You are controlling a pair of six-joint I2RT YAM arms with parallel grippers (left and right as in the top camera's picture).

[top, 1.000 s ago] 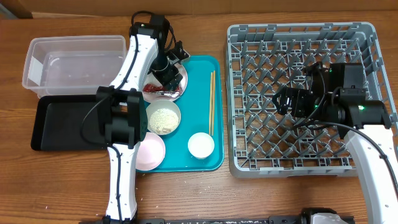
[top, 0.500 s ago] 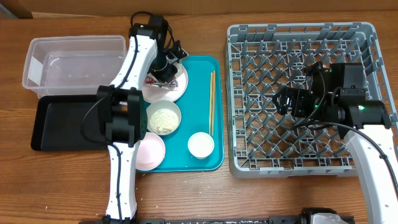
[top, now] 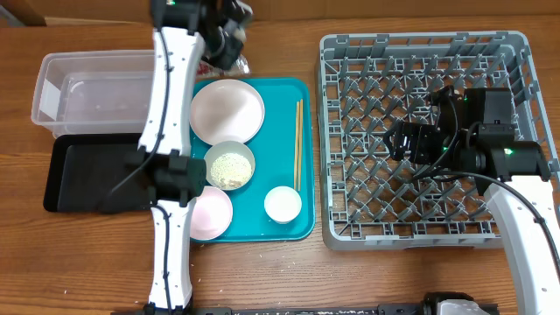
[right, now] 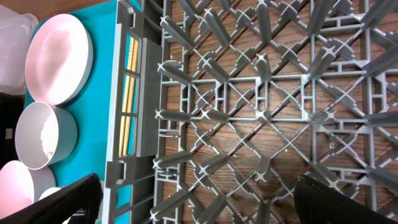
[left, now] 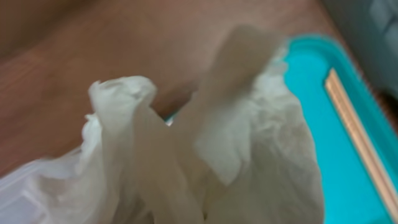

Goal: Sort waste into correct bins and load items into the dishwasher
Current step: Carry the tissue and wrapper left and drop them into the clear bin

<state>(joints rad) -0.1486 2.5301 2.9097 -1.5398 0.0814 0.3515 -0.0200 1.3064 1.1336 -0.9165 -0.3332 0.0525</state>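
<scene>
My left gripper (top: 229, 42) is raised over the table's far edge, behind the teal tray (top: 302, 223), and is shut on the crumpled white tissue (left: 205, 143). The tissue fills the left wrist view and hides the fingers. On the tray are the bare white plate (top: 227, 112), the bowl (top: 229, 164) with rice scraps, the pink plate (top: 208, 213), the cup (top: 283, 204) and the chopsticks (top: 297, 144). The clear tub (top: 96, 92) and the black tray (top: 87, 175) lie to the left. My right gripper (top: 411, 140) hangs open and holds nothing over the grey dish rack (top: 429, 52).
The left arm's white links reach from the table's near edge up across the black tray and the tub's right end. The rack (right: 261, 112) has upright pegs and a lattice wall between the right gripper and the teal tray (right: 93, 18).
The left gripper shut on the tissue on the white plate and lifted it up and back past the tray's far edge; the plate is now bare. The right arm has not moved.
</scene>
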